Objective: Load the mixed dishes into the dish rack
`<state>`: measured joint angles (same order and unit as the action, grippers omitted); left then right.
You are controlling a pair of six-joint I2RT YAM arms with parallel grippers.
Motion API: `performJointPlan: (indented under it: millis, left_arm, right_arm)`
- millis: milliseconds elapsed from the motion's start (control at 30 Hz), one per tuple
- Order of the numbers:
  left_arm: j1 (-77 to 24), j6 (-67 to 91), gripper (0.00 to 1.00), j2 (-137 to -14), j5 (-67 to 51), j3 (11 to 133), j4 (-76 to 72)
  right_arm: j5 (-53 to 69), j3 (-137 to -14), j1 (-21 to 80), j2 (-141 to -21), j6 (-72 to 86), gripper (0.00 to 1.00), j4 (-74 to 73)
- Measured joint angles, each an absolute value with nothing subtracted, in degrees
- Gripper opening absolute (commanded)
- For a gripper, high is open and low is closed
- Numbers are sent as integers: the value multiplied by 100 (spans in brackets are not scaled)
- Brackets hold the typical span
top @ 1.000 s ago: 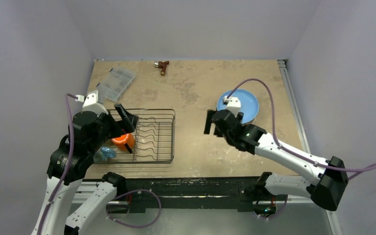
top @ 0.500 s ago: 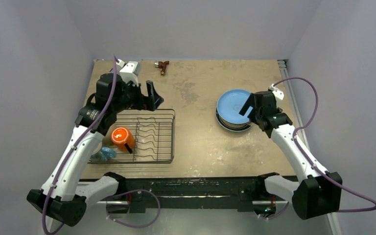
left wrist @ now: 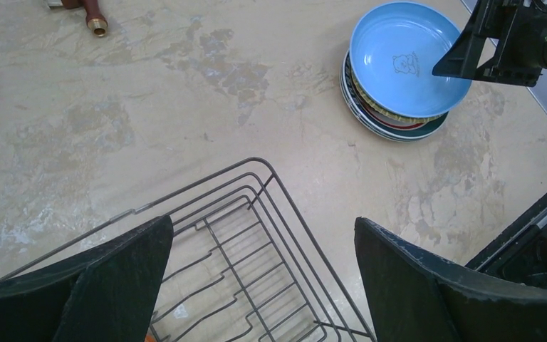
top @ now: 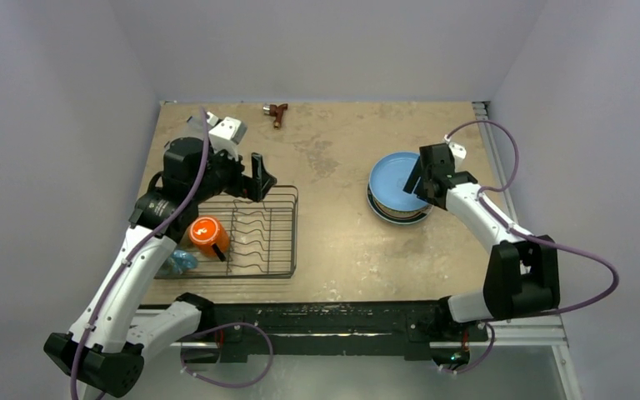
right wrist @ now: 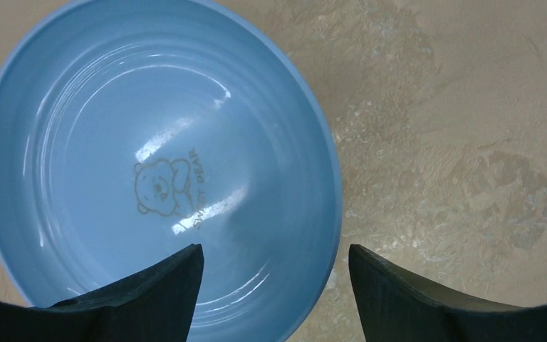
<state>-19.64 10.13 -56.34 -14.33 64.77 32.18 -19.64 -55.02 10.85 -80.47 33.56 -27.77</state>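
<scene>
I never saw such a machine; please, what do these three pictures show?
These are two robot arms fixed at the near edge of a table. One picture looks down from above. The other two come from wrist cameras, each showing its own fingers. On the table are a wire rack with an orange mug inside, a stack of plates with a blue plate on top, and a brown object at the far edge. The left tool is open over the rack, and the right tool is open over the blue plate. Neither holds anything.
</scene>
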Motion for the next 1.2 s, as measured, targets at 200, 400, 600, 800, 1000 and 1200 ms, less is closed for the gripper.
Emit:
performJointPlan:
  millis: [200,400,600,800,1000,1200]
  left_arm:
    - [-1964,937,97,-5640,-1500,6477,3203]
    - [-1964,934,97,-5642,-1594,6477,3179]
    - [-1964,932,97,-5649,-1614,6477,3177]
    - [-1964,932,97,-5717,-1671,6477,3179]
    - [-1964,932,96,-5723,-1693,6477,3177]
    - [-1964,934,96,-5732,-1758,6477,3177]
  right_arm:
    - [-2373,-5548,1083,-8228,3293,59,-2764]
    - [-2652,-5548,1081,-8246,3291,46,-2738]
    - [-2746,-5537,1081,-8232,3293,38,-2646]
    - [-2755,-5465,1081,-8232,3312,30,-2528]
    - [-2755,-5384,1081,-8232,3369,20,-2475]
    - [-2794,-5363,1081,-8195,3430,7,-2467]
